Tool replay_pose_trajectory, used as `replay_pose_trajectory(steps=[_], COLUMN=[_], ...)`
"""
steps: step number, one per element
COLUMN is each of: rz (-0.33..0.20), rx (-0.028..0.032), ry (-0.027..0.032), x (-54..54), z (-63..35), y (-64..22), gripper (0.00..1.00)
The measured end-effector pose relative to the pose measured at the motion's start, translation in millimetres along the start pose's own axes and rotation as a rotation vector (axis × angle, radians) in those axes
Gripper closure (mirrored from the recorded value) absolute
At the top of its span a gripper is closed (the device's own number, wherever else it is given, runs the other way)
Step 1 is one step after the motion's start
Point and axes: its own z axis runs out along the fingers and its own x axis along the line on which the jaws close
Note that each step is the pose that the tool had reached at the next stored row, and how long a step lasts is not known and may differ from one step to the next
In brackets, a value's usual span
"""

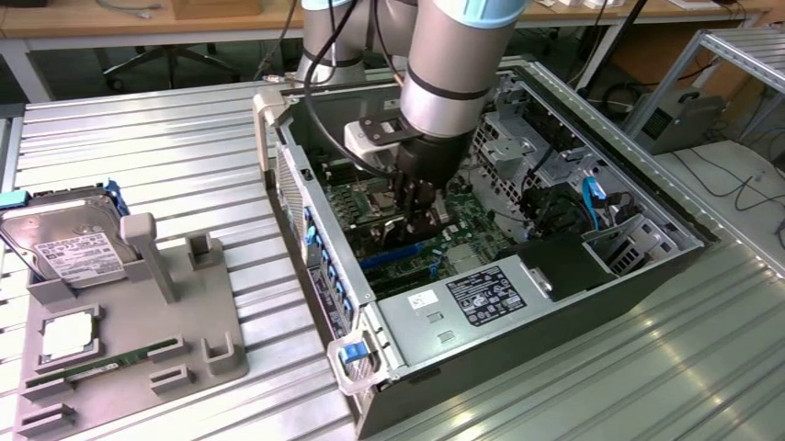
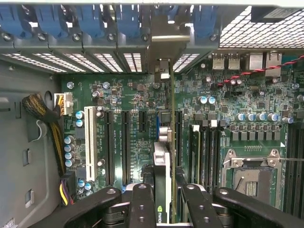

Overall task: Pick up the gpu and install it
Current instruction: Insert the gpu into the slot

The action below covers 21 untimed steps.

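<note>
Inside the open case (image 1: 516, 377), the gpu (image 2: 162, 166) stands edge-on above the motherboard (image 2: 133, 95), jaws clamped on its two faces. Bracket end (image 2: 163, 47) reaches the rear slot wall (image 2: 95, 61). Long black slots (image 2: 110, 147) lie to one side, memory slots (image 2: 204, 152) just beside the other.

The case (image 1: 552, 367) lies on the table (image 1: 172, 138), at the exterior view's right of the tray (image 1: 202, 312) — hard drive (image 1: 68, 243) on it. Inside, the gpu (image 2: 161, 156) stands edgewise over the motherboard (image 2: 128, 95) — clamped in the gripper (image 2: 168, 199).

Ext high oblique; wrist close above shared motherboard (image 2: 137, 90).
</note>
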Motion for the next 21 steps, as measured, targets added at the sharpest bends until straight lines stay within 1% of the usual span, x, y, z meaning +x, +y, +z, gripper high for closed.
replay_pose_trajectory(steps=[5,21], rz=[0.0,0.0], rx=[0.0,0.0], ry=[-0.0001,0.0], x=[0.1,0.2], z=[4.8,10.8], y=[0.8,1.5], gripper=[0.73,0.73])
